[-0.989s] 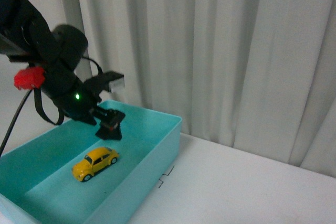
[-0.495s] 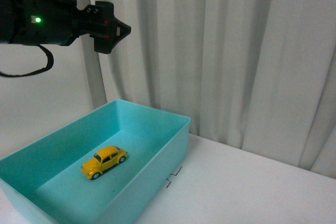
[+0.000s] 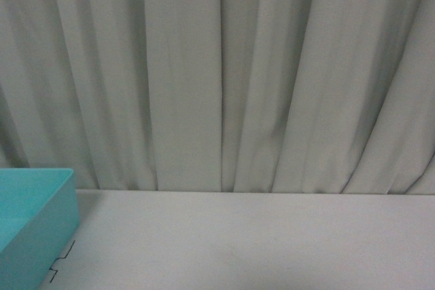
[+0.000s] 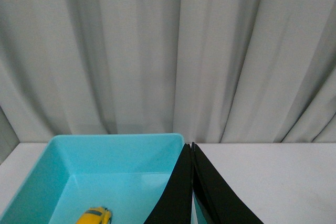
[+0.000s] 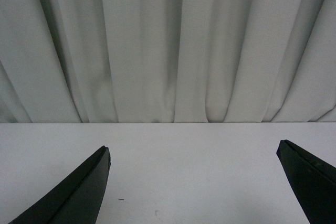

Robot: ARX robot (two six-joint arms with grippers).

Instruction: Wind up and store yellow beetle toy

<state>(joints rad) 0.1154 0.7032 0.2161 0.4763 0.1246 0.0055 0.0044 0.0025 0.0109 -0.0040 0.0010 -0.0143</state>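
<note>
One yellow beetle toy (image 4: 94, 215) sits in the teal bin (image 4: 113, 145); left pincer (image 4: 192, 148) clenched empty, right pincer (image 5: 193, 153) spread, so an unwound spring may go unnoticed.

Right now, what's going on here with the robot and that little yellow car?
Nothing is being held at the moment. The yellow toy car sits inside the turquoise bin, loose on its floor, so it looks stored. The left gripper is shut and empty, above the bin's near corner. The right gripper is wide open over the bare white table, away from the bin. Gray curtains hang behind. Whether the car was wound up can't be told from this.
</note>
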